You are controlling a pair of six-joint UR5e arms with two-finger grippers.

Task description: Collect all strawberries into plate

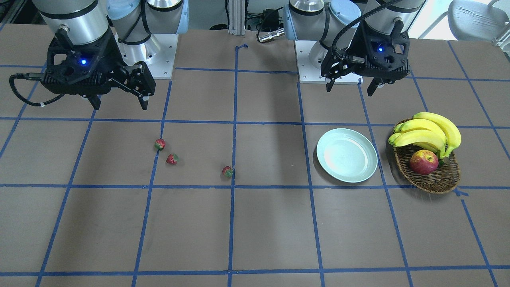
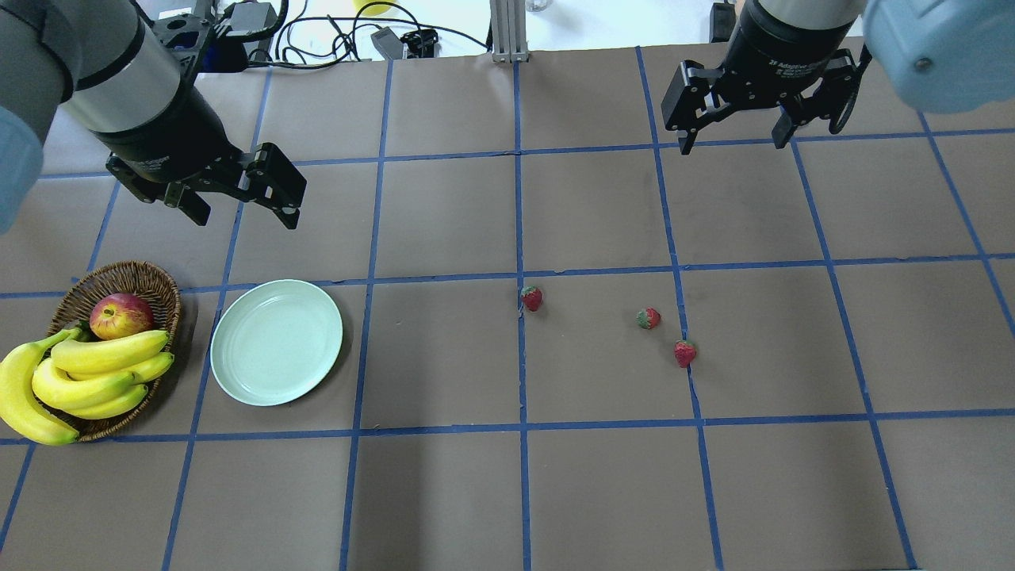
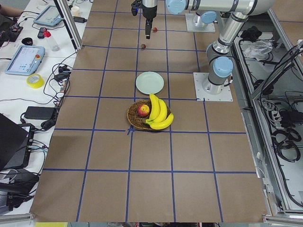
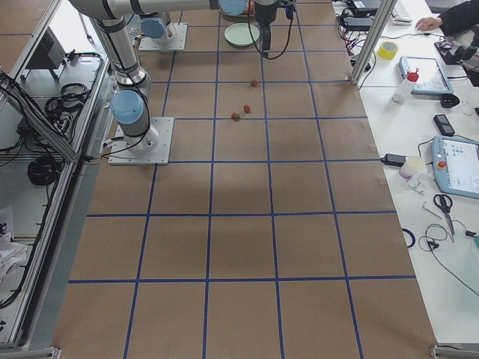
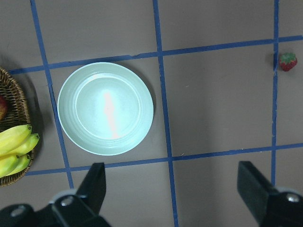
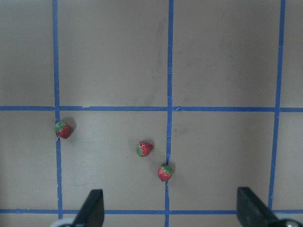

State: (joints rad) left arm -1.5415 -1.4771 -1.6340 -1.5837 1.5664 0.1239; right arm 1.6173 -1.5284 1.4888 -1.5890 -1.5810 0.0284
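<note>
Three strawberries lie on the brown table: one (image 2: 531, 298) on the centre tape line, one (image 2: 648, 318) to its right, one (image 2: 685, 353) further right. They also show in the right wrist view (image 6: 63, 130) (image 6: 144, 149) (image 6: 164, 172). The mint-green plate (image 2: 276, 342) is empty, left of centre, beside the basket. My left gripper (image 2: 242, 205) hovers open and empty above and behind the plate. My right gripper (image 2: 733, 136) hovers open and empty well behind the strawberries. The left wrist view shows the plate (image 5: 105, 108) and one strawberry (image 5: 287, 61).
A brown wicker basket (image 2: 155, 287) at the far left holds a red-yellow apple (image 2: 120, 315) and a bunch of bananas (image 2: 79, 379). Blue tape lines grid the table. Cables and boxes lie beyond the far edge.
</note>
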